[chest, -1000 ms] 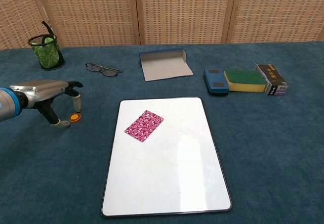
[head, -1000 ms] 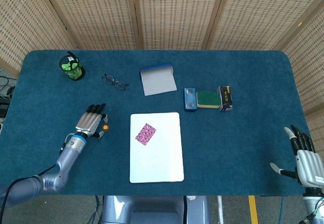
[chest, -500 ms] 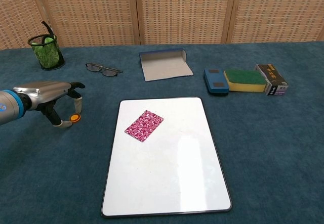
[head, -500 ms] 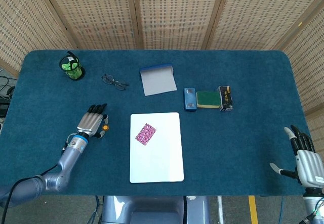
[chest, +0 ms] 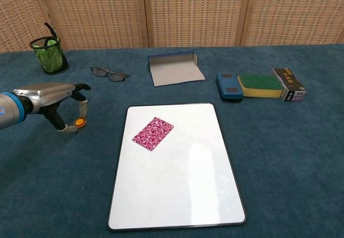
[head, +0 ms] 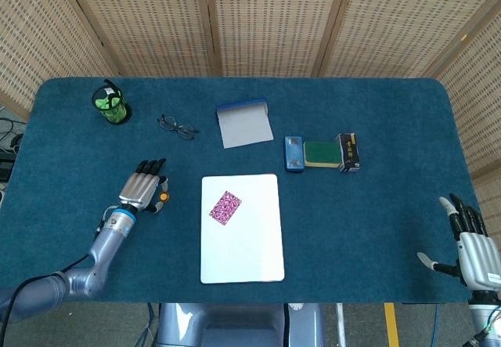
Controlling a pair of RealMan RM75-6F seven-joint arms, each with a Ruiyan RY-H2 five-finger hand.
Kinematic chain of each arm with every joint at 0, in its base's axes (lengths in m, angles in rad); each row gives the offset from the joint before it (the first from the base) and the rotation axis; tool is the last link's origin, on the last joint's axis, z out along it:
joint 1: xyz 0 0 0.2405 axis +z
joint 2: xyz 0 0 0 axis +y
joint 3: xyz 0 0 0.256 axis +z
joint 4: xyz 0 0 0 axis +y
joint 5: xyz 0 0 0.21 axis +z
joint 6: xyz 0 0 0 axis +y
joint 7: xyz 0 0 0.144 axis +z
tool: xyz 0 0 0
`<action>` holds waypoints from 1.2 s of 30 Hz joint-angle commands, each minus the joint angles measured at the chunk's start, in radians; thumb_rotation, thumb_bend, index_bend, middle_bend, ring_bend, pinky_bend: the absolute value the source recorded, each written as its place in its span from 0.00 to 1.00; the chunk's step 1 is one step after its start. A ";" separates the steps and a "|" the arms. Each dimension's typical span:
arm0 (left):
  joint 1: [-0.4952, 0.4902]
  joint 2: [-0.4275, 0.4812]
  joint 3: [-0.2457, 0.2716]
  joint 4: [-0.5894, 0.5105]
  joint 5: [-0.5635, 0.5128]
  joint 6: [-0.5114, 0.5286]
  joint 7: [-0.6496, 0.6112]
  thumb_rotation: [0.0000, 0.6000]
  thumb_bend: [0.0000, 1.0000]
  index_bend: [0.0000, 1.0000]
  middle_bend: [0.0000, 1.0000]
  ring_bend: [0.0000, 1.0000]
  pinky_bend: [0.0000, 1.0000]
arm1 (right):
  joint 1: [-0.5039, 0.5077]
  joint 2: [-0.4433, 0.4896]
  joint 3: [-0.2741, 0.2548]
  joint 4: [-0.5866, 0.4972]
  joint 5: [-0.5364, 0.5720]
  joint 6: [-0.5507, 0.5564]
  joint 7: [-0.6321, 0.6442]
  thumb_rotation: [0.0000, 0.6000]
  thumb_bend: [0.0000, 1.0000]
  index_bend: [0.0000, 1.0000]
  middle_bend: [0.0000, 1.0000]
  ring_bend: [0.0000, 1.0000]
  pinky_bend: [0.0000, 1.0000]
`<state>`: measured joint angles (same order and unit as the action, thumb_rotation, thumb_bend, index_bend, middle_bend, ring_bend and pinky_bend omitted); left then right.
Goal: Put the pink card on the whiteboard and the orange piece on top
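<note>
**Left robot hand pinching orange piece; pink card on whiteboard**

Left robot hand (chest: 56,101) is over the bench (head: 376,214) towards its left edge, just left of the whiteboard (chest: 177,184). Thumb and a finger are closed on the orange piece (chest: 79,122); the piece appears lifted just clear of the cloth, though contact cannot be ruled out. Remaining fingers (head: 149,167) extend forward.

Pink card (chest: 153,133) lies flat on the whiteboard, in its far-left corner region, turned diagonally. Whiteboard sits at the near edge, centre.

Right robot hand (head: 472,245) is at the bench's near-right corner, fingers apart, holding nothing.

Along the far side: green pen cup (chest: 49,54) at the far-left corner, glasses (chest: 109,73), open grey folder (chest: 174,69), then blue eraser (chest: 228,86), sponge (chest: 260,85) and black box (chest: 288,84) touching in a row.
</note>
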<state>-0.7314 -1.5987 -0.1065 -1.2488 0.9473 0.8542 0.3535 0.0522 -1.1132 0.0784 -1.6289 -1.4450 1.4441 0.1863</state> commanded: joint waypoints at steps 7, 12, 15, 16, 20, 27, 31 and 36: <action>-0.012 0.044 -0.023 -0.114 0.025 0.030 0.021 1.00 0.33 0.55 0.00 0.00 0.00 | 0.001 0.001 0.000 -0.002 0.001 -0.003 -0.002 1.00 0.00 0.00 0.00 0.00 0.00; -0.050 0.040 -0.055 -0.188 -0.005 0.022 0.065 1.00 0.32 0.55 0.00 0.00 0.00 | 0.001 0.001 0.000 -0.002 0.001 -0.002 -0.005 1.00 0.00 0.00 0.00 0.00 0.00; -0.086 0.017 -0.082 -0.207 -0.048 0.008 0.099 1.00 0.32 0.55 0.00 0.00 0.00 | 0.000 0.001 0.000 -0.002 0.001 -0.001 -0.004 1.00 0.00 0.00 0.00 0.00 0.00; -0.102 0.003 -0.092 -0.212 -0.067 0.004 0.116 1.00 0.32 0.55 0.00 0.00 0.00 | 0.000 0.001 0.000 -0.002 0.002 -0.001 -0.003 1.00 0.00 0.00 0.00 0.00 0.00; -0.163 -0.049 -0.110 -0.214 -0.168 0.001 0.205 1.00 0.32 0.55 0.00 0.00 0.00 | 0.001 0.002 0.000 0.000 0.004 -0.005 0.004 1.00 0.00 0.00 0.00 0.00 0.00; -0.243 -0.140 -0.095 -0.184 -0.335 0.060 0.379 1.00 0.31 0.55 0.00 0.00 0.00 | 0.001 0.004 -0.002 0.003 -0.001 -0.006 0.015 1.00 0.00 0.00 0.00 0.00 0.00; -0.265 -0.174 -0.096 -0.163 -0.367 0.077 0.404 1.00 0.30 0.55 0.00 0.00 0.00 | 0.001 0.004 -0.002 0.003 -0.001 -0.006 0.016 1.00 0.00 0.00 0.00 0.00 0.00; -0.284 -0.213 -0.089 -0.124 -0.372 0.081 0.416 1.00 0.30 0.55 0.00 0.00 0.00 | 0.001 0.005 -0.002 0.003 0.000 -0.007 0.016 1.00 0.00 0.00 0.00 0.00 0.00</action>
<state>-1.0106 -1.8043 -0.1977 -1.3793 0.5761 0.9343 0.7674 0.0535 -1.1084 0.0763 -1.6261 -1.4450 1.4371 0.2027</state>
